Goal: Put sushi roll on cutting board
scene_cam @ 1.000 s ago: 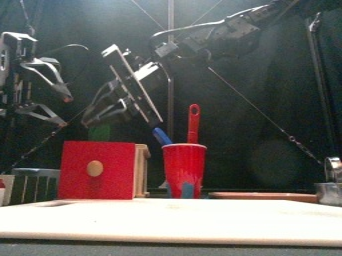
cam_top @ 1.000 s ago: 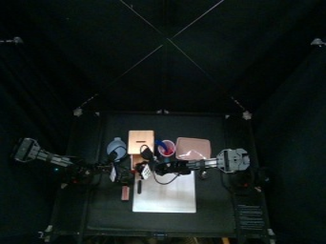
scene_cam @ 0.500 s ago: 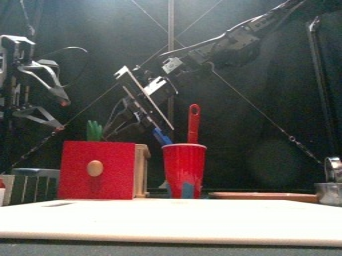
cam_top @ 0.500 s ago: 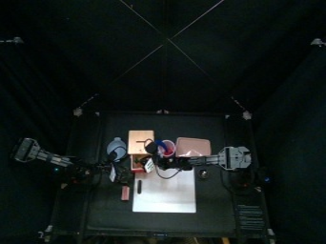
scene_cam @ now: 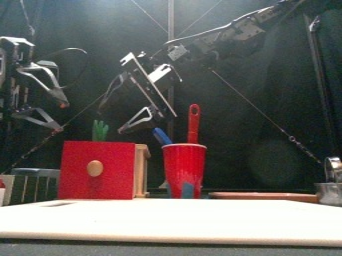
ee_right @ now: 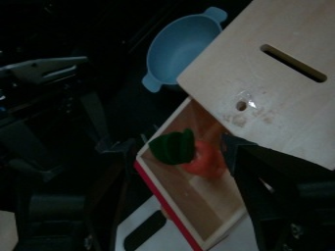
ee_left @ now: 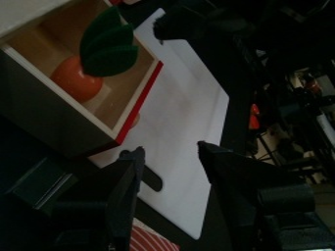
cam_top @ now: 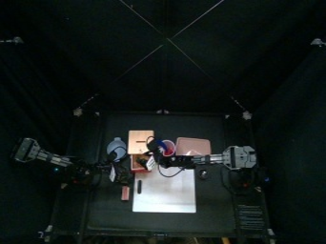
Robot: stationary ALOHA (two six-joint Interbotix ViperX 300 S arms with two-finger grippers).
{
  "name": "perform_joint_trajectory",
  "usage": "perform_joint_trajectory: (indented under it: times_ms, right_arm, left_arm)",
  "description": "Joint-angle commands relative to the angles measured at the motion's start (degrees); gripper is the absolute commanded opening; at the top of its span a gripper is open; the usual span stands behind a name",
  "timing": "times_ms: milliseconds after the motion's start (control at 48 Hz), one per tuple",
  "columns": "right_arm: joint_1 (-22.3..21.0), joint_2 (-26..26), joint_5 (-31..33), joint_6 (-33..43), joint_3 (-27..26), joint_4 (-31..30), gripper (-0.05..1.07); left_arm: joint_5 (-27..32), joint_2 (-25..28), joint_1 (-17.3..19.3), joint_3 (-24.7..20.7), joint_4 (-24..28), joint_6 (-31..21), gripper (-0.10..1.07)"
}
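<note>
The white cutting board (cam_top: 166, 196) lies at the table's front middle and fills the foreground of the front view (scene_cam: 174, 221). The sushi roll is the small reddish piece left of the board. My right gripper (scene_cam: 138, 104) hangs open above the red wooden box (scene_cam: 102, 170), with nothing between its jaws. In that box sits an orange piece with a green top (ee_right: 191, 157), its leaves showing above the rim (scene_cam: 99, 130). My left gripper (ee_left: 170, 155) stands open over the board's left edge, near the box, and holds nothing.
Behind the board stand a red cup (scene_cam: 185, 170) with utensils, a pinkish-brown tray (cam_top: 193, 146) and a blue bowl (ee_right: 182, 45). A small reddish piece (cam_top: 124, 192) lies left of the board. The box has a tan lid with a slot (ee_right: 268, 74).
My right gripper rose slightly over the red box and then opened wide. The green-topped orange piece now sits in the box. The left arm has not moved.
</note>
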Motion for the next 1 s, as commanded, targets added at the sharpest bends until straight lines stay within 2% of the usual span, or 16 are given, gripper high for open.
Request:
perform_joint_trajectory:
  times_ms: [0, 312, 396, 500, 562, 979]
  right_arm:
    - [0.4, -1.1, -0.1, -0.1, -1.8, -0.2, 1.02]
    - [0.4, 2.8, 0.1, 0.0, -3.8, 0.8, 0.99]
    - [0.3, 2.9, 0.1, -0.1, -3.7, 1.6, 0.89]
    - [0.2, 2.9, 0.1, 0.0, -3.7, 2.1, 0.68]
    - [0.1, 2.9, 0.1, 0.0, -3.6, 2.5, 0.61]
    - [0.4, -0.3, -1.5, 0.5, -4.0, 3.4, 0.61]
  left_arm:
    - [-0.4, 0.1, 0.1, -0.7, 0.3, 0.2, 0.85]
    - [-0.4, 0.1, 0.2, -0.7, 0.3, 0.2, 0.85]
    - [-0.4, 0.1, 0.2, -0.7, 0.2, 0.2, 0.85]
    - [-0.4, 0.1, 0.3, -0.6, 0.3, 0.3, 0.85]
    - [-0.4, 0.1, 0.3, -0.4, 0.3, 0.3, 0.85]
    - [-0.4, 0.1, 0.2, 0.1, 0.3, 0.3, 0.85]
